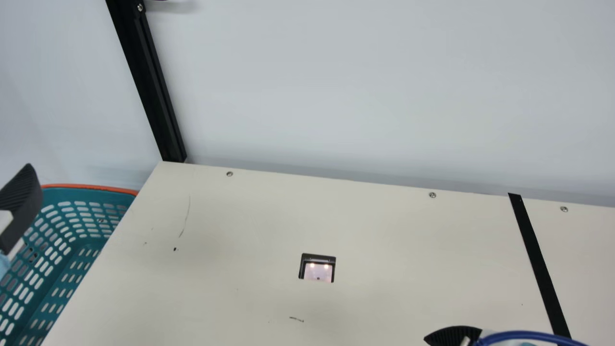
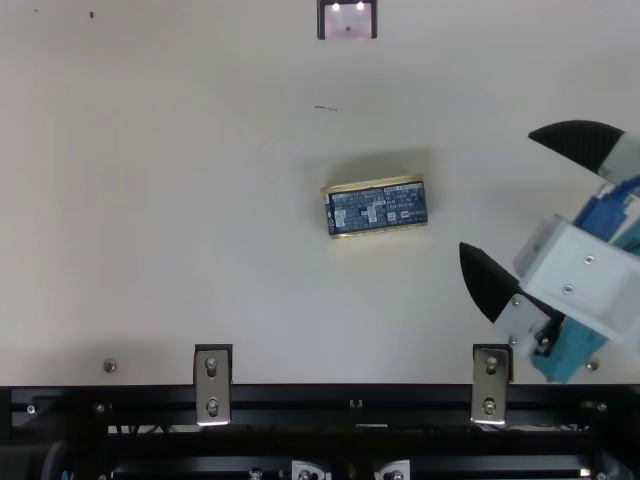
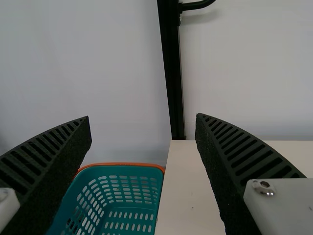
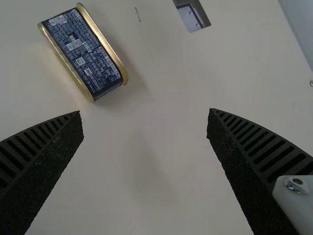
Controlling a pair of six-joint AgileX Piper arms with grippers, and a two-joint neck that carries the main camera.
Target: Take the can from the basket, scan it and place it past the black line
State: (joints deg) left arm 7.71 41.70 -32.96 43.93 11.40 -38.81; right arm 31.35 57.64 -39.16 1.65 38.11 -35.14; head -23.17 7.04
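In the top view the can (image 2: 377, 207), rectangular with gold rims and a dark blue printed label, rests on the table between the scanner and the near edge. To its right is my right gripper (image 2: 496, 190), open and apart from it. From the right wrist, the can (image 4: 83, 53) lies beyond the spread fingers of the right gripper (image 4: 145, 110). My left gripper (image 1: 20, 206) is at the main view's left edge, over the basket (image 1: 89, 186). The left wrist view has the left gripper (image 3: 143, 116) open and holding nothing, with the teal basket (image 3: 122, 165) beyond. The black line (image 1: 540, 264) runs across the table's right part.
The lit scanner window (image 1: 317, 269) is set into the table (image 1: 230, 240). A black upright post (image 1: 153, 91) stands at the table's back left corner, before the pale wall. Metal brackets (image 2: 212, 385) sit along the near edge.
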